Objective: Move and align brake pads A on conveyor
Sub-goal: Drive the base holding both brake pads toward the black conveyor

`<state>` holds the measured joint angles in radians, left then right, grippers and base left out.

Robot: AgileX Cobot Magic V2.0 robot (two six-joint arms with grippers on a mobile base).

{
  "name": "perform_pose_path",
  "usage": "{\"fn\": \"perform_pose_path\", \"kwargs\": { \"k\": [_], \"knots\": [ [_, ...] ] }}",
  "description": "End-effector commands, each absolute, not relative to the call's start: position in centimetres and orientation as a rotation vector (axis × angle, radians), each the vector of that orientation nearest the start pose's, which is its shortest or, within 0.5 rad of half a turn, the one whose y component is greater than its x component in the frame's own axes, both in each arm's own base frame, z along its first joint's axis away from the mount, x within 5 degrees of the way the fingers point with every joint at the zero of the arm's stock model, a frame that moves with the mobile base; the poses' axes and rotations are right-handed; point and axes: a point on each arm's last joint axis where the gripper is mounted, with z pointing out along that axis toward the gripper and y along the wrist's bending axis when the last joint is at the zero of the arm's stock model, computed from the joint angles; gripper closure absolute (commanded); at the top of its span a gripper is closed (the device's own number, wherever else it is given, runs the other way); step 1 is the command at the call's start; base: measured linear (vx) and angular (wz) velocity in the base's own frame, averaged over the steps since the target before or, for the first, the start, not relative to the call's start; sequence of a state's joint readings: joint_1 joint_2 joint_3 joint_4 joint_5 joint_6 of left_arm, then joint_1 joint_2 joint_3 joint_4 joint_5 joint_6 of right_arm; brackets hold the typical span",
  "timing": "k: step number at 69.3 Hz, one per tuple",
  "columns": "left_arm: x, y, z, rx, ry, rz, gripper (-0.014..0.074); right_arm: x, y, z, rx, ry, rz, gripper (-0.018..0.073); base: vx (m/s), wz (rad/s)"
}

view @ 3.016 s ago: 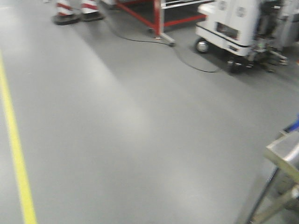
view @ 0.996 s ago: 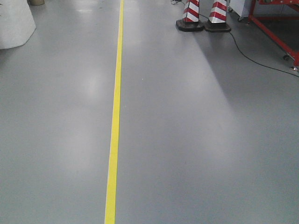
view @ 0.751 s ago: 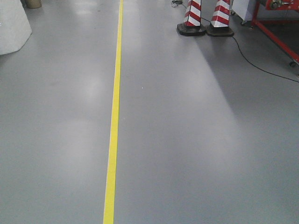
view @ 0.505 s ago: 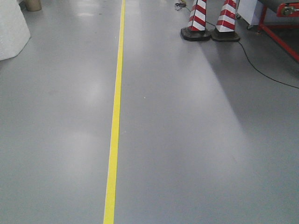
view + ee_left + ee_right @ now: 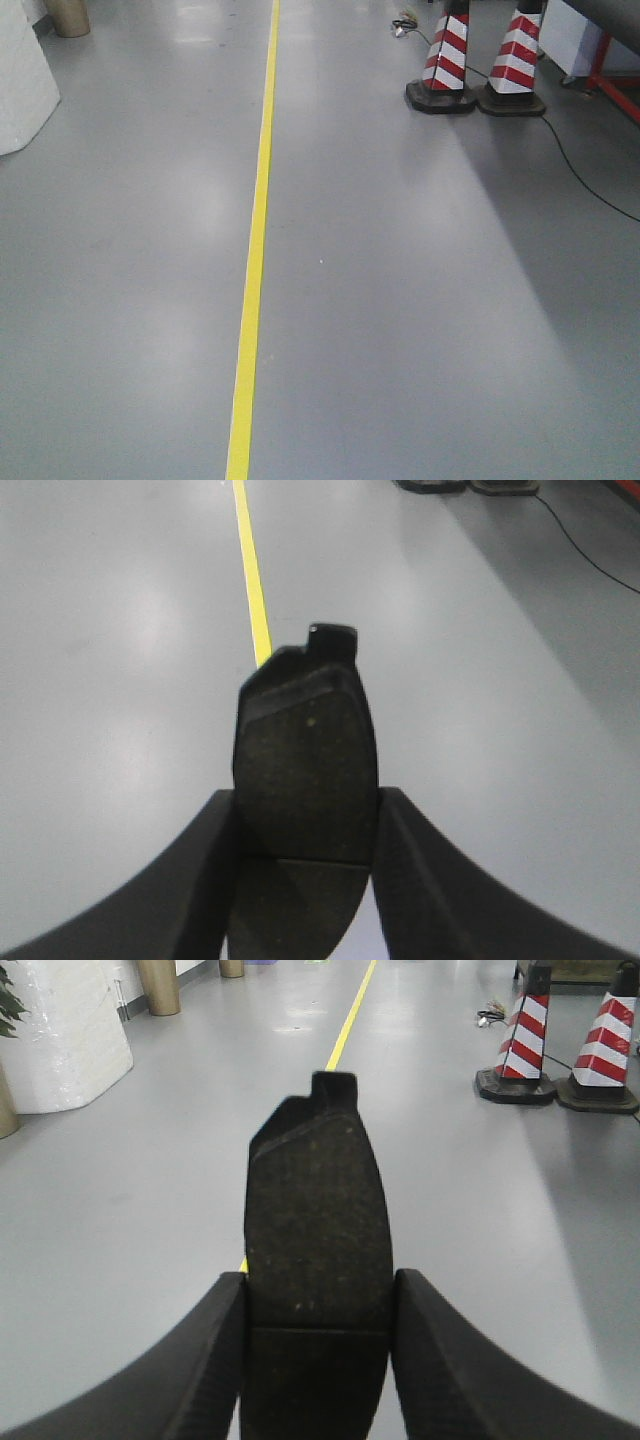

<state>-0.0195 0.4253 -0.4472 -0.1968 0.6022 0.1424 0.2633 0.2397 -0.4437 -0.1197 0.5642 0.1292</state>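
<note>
In the left wrist view my left gripper (image 5: 305, 825) is shut on a dark grey brake pad (image 5: 305, 760), held flat between both fingers, its end tab pointing away and a groove crossing it near the jaws. In the right wrist view my right gripper (image 5: 318, 1310) is shut the same way on a second brake pad (image 5: 315, 1220), tab forward. Both pads hang above the grey floor. The conveyor is out of view. Neither gripper shows in the front view.
A yellow floor line (image 5: 255, 250) runs straight ahead. Two red-and-white striped cones (image 5: 445, 60) (image 5: 515, 65) stand at the far right with a black cable (image 5: 590, 180) trailing from them. A red frame leg (image 5: 615, 90) is at the right edge, a white wrapped column (image 5: 20, 80) at the left.
The front view swung from the steel table and white cart to the yellow line. In the last second the cones and the line have drifted rightward in the frame.
</note>
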Motion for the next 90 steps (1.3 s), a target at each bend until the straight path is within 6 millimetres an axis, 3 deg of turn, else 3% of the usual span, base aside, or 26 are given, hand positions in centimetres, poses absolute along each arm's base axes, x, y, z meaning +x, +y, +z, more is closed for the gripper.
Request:
{"fn": "perform_pose_path", "kwargs": {
  "k": [1,90],
  "knots": [
    [8.87,-1.13,29.82,0.045,1.942,-0.145,0.0603,5.69,0.94,31.45,-0.174,1.711,0.144,0.0569,0.7,0.06],
    [8.88,-1.12,29.83,0.044,1.941,-0.145,0.0603,5.69,0.95,31.46,-0.174,1.71,0.144,0.0569,0.71,0.01]
  ]
}}
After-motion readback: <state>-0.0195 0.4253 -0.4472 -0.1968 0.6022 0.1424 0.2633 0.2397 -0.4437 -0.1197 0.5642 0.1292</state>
